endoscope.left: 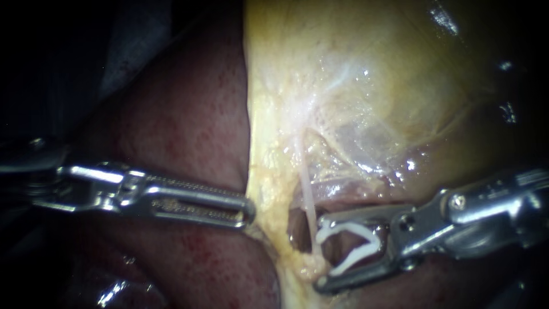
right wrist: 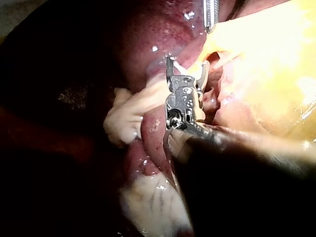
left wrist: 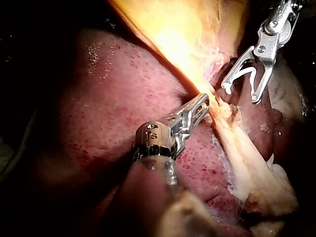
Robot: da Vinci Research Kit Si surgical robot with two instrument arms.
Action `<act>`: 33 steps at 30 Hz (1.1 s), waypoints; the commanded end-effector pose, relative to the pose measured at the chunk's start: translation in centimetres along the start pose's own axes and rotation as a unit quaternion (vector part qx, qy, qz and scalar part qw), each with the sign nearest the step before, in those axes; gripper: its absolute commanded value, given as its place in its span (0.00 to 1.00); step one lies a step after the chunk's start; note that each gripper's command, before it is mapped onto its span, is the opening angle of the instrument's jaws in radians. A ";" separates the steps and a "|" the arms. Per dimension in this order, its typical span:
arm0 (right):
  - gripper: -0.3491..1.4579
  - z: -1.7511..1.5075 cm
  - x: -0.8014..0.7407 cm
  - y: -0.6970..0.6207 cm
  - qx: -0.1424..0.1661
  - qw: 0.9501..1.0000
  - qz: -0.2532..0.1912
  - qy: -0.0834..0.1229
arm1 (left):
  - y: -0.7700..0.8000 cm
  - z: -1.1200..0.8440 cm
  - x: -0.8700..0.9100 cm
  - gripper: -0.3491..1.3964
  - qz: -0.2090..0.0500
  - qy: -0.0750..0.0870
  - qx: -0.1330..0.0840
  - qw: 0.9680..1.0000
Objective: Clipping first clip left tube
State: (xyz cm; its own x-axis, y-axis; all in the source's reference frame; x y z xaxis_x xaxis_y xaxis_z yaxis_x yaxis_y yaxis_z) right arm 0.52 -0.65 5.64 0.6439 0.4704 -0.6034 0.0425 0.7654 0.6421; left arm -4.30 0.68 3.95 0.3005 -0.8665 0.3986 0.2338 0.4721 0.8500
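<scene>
Tube [endoscope.left: 307,194]: a thin pale strand that ran down from the gallbladder [endoscope.left: 372,86] across a dark opening in the tissue; its lower end was lost in yellow tissue.
Clip [endoscope.left: 350,246]: white and open, with its mouth facing the tube and its leg ends just beside it. Whether the tube already lay between the legs could not be told.
Right instrument [endoscope.left: 319,252]: its shaft lay nearly level on the clip's far side from the tube. Its jaws stood wide apart, with the clip seated between them and touching both.
Left instrument [endoscope.left: 247,210]: on the tube's other side, near it and almost level. Its jaws were pressed together on the gallbladder's yellow edge, their tips partly buried in the fold.
Liver [endoscope.left: 183,120]: dark red, beyond the left instrument from the tube.
Hidden: both shafts were cut off at the endoscope view's edges. In the right wrist view the instrument's own wrist covered much of the clip.
</scene>
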 end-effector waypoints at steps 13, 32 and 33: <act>0.52 0.28 -0.17 0.19 -0.005 1.000 0.003 -0.002 | -0.06 0.00 0.00 0.00 0.000 -0.001 0.001 1.000; 0.52 0.65 -0.14 0.26 0.010 1.000 0.011 -0.010 | -0.09 0.01 -0.01 0.00 0.000 -0.001 0.001 1.000; 0.52 0.67 -0.14 0.24 0.010 1.000 0.012 -0.011 | -0.09 0.02 -0.01 0.00 0.000 -0.001 0.001 1.000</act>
State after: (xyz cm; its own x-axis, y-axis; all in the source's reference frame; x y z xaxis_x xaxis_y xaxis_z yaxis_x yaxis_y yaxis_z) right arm 0.97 -0.84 6.19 0.6630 0.4793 -0.5751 0.0445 0.7416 0.6694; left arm -4.34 0.64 3.87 0.2980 -0.8668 0.3999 0.2324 0.4722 0.8503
